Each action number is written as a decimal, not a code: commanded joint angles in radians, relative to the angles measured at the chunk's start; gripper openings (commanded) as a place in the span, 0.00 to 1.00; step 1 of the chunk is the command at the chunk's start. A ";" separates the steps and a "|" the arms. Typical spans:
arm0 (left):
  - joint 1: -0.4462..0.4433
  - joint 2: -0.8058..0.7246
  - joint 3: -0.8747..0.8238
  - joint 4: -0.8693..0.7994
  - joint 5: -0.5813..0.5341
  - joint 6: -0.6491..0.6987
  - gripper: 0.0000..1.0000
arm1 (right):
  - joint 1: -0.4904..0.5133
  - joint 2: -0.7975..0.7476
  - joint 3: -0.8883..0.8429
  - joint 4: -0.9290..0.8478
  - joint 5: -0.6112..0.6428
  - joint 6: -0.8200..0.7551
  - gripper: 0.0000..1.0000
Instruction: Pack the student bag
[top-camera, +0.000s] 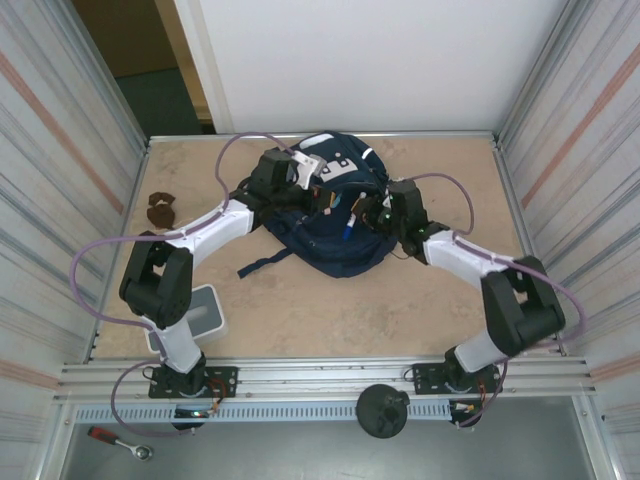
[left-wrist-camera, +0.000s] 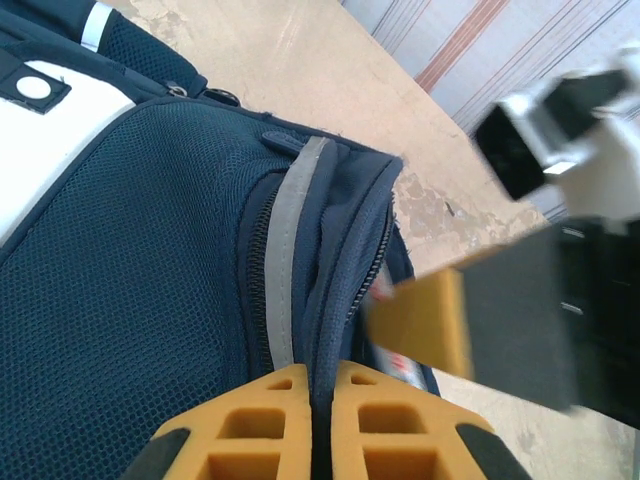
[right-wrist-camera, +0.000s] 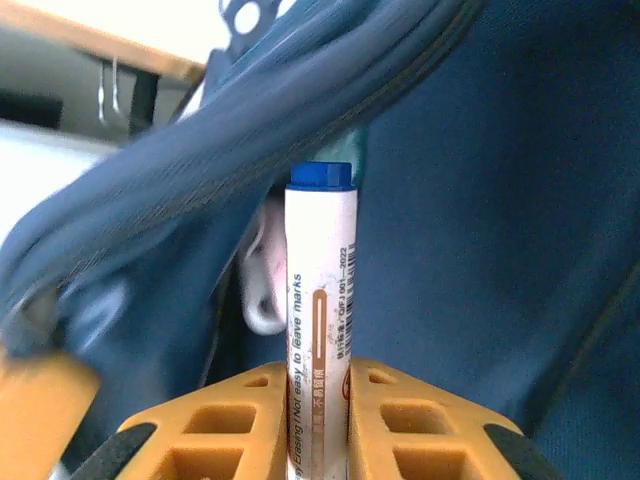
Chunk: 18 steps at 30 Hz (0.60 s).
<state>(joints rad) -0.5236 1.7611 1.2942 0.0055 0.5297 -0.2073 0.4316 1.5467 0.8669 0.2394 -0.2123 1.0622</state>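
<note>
From above, shows the student bag lying on the table toward the far edge, left tool at its top, right tool at its opening; could drag the bag if either pulls hard; on the left wrist, clamps bag fabric beside the zipper; may slip, letting the mouth fall shut; on the right wrist, pinches a blue-capped marker upright, cap against the rim fold; risks snagging there and skewing in the grip.

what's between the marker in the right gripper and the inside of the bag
Only the student bag's own rim: a fold of navy fabric drapes across just above the blue cap of the marker in the right gripper. The left gripper pinches the bag's zipper edge.
</note>
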 joint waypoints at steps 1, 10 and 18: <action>-0.018 -0.053 0.058 0.054 0.022 -0.015 0.00 | -0.007 0.095 0.048 0.168 0.116 0.207 0.20; -0.024 -0.052 0.062 0.053 0.022 -0.012 0.00 | -0.008 0.200 0.177 0.147 0.073 0.141 0.50; -0.024 -0.044 0.041 0.065 0.010 -0.006 0.00 | 0.015 -0.115 -0.038 -0.040 0.115 -0.078 0.51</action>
<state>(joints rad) -0.5373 1.7611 1.3113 0.0078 0.5049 -0.2111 0.4385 1.5688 0.8753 0.2852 -0.1257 1.1091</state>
